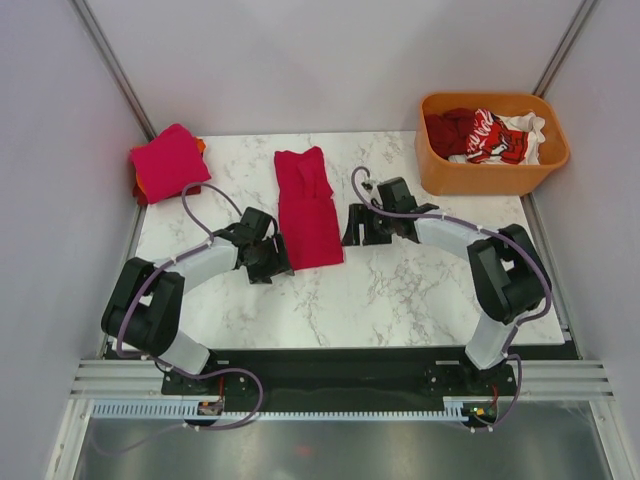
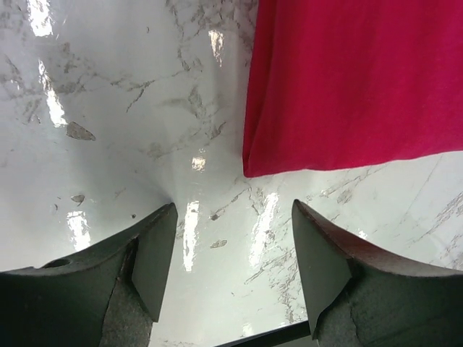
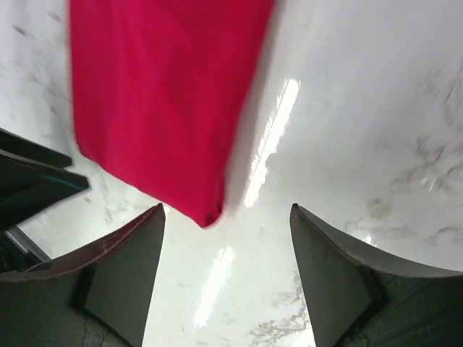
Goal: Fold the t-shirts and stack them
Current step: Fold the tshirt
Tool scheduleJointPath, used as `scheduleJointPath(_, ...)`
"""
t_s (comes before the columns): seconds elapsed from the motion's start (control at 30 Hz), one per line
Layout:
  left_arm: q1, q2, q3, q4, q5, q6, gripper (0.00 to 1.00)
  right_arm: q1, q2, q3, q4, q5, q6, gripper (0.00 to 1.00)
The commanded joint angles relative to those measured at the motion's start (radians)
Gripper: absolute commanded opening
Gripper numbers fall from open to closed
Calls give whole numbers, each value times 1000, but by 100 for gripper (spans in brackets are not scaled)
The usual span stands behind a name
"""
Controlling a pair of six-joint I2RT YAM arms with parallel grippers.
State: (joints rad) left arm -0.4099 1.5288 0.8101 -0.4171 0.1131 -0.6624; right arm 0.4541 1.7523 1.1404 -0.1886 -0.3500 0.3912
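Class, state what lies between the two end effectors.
The near end of the crimson t-shirt, between left end effector and right end effector; top view.

Both wrist views crop the crimson shirt (image 2: pixel 354 79) at their upper edge, the right one blurred, and the pink-red shirt (image 1: pixel 168 160) hides most of the shirts (image 1: pixel 139 190) beneath it.

The left arm (image 1: pixel 200 262) and right arm (image 1: pixel 455 238) have white shells between bulky black joints, each trailing a thin purple cable (image 1: pixel 197 195). Black bases (image 1: pixel 190 378) sit at the counter's (image 1: pixel 400 300) near edge. The left claw (image 2: pixel 233 217) and right claw (image 3: pixel 227 217) have dark grey wedge-shaped fingers (image 2: pixel 155 260).
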Motion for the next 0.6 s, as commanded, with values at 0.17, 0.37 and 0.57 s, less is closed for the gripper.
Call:
scheduleJointPath(0.17,0,-33,14,34,-56,-11,72,3,70,-113,49,-107,-17,80)
scheduleJointPath(0.37,0,-91,-2,78,-62,-20,72,21,102,-110,63,-121,-12,80)
scheduleJointPath(0.57,0,-56,14,93,-70,-8,72,57,131,-126,84,-132,6,74)
